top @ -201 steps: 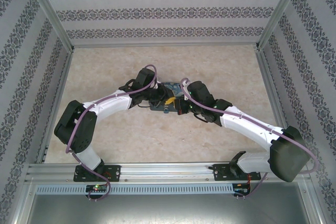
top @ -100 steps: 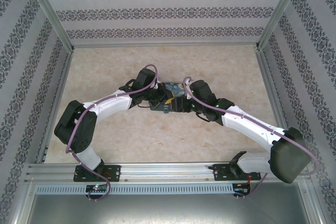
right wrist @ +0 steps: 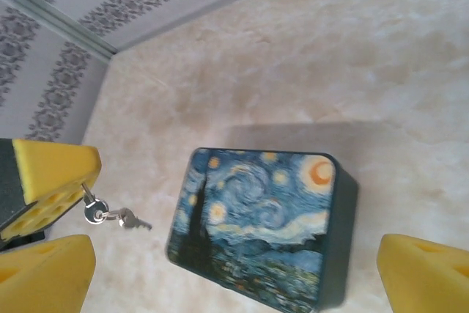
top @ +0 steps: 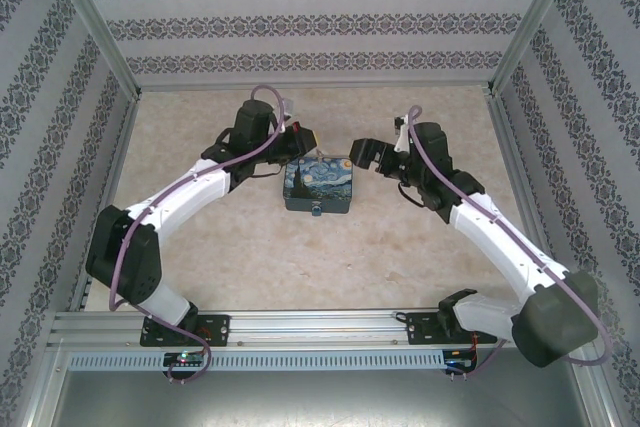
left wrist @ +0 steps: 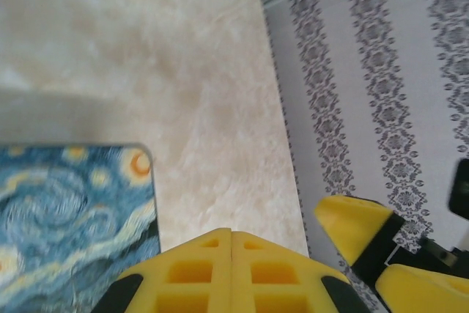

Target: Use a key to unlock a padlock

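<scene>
I read my left gripper (left wrist: 231, 236) clamped on the ring of the key (right wrist: 134, 220), which dangles by the painted box's (right wrist: 256, 218) far side, while my right gripper (top: 364, 154) gapes wide.

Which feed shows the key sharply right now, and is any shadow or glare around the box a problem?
Right wrist view: key small but fairly sharp, dangling under the left fingers; soft shadow behind the box hides nothing. Left wrist view: box print and near fingers blurry. Top view: even light, no glare.
</scene>
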Robot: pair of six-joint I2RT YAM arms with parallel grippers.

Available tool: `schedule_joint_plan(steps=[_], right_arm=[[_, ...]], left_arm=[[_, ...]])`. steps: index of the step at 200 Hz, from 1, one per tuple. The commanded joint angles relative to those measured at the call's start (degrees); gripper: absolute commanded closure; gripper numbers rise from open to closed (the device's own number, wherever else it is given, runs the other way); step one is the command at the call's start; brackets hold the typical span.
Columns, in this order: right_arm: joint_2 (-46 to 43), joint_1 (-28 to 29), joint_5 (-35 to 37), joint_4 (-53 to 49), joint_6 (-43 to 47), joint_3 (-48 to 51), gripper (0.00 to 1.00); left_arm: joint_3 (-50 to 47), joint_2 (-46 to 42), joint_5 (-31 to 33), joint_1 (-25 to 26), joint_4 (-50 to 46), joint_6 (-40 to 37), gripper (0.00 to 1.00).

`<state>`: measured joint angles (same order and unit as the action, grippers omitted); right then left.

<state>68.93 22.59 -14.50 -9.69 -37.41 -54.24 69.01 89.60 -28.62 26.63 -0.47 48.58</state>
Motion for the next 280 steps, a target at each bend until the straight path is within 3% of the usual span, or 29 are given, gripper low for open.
schedule_joint_plan(steps=[1, 42, 59, 86, 112, 183, 280], right_arm=[[3.29, 0.01, -6.17, 7.97, -8.42, -3.14, 0.02], [7.94, 1.47, -6.08, 22.8, -16.93, -2.47, 0.03], [9.36, 1.68, -6.93, 31.36, -19.83, -1.04, 0.11], [14.55, 0.33, -10.15, 55.4, -29.95, 3.45, 0.28], [20.79, -0.39, -13.96, 68.46, -35.99, 3.4, 0.43], [26.88, -0.35, -17.33, 75.41, -39.51, 1.82, 0.56], [31.38, 1.91, -18.52, 77.45, -40.79, -0.16, 0.59]], left_arm=[[0.31, -1.29, 2.76, -0.92, 6.3, -6.96, 1.0], [-4.77, 0.14, 3.7, -2.72, 24.61, -3.39, 1.0], [-7.63, 1.36, 3.92, -3.44, 33.95, -0.08, 1.0], [-10.86, 3.33, 4.41, -4.11, 46.74, 5.99, 1.0], [-11.1, 4.66, 2.98, -4.36, 51.32, 9.87, 1.0], [-10.28, 3.6, -1.14, -4.59, 50.21, 12.62, 1.0], [-9.85, 5.01, -2.0, -4.64, 52.28, 15.54, 1.0]])
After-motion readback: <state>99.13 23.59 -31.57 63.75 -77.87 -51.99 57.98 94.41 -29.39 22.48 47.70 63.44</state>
